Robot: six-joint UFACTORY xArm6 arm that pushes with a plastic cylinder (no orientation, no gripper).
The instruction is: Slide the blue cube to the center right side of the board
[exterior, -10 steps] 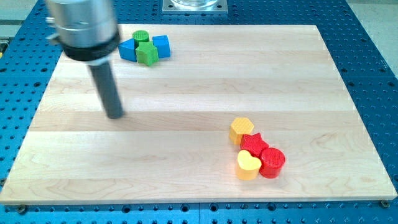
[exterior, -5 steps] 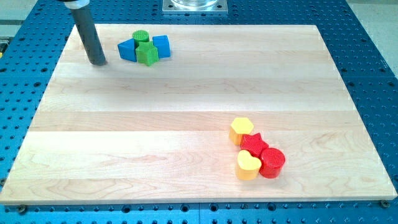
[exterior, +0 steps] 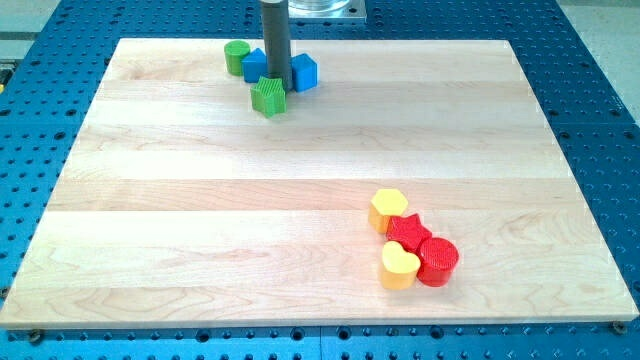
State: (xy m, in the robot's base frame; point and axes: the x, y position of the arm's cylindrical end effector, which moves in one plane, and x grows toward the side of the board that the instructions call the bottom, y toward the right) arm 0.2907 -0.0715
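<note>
My tip stands near the view's top, in the middle of a small cluster. The blue cube is just to its right, touching or nearly touching the rod. A second blue block sits to the tip's left, partly hidden by the rod. A green block lies just below and left of the tip. A green cylinder sits farther left near the board's top edge.
A second cluster lies at the lower right: a yellow hexagonal block, a red star, a red cylinder and a yellow heart. The wooden board rests on a blue perforated table.
My tip moved from the board's upper left to the right, into the blue and green cluster. The blocks shifted right and spread apart; the blue cube moved right.
</note>
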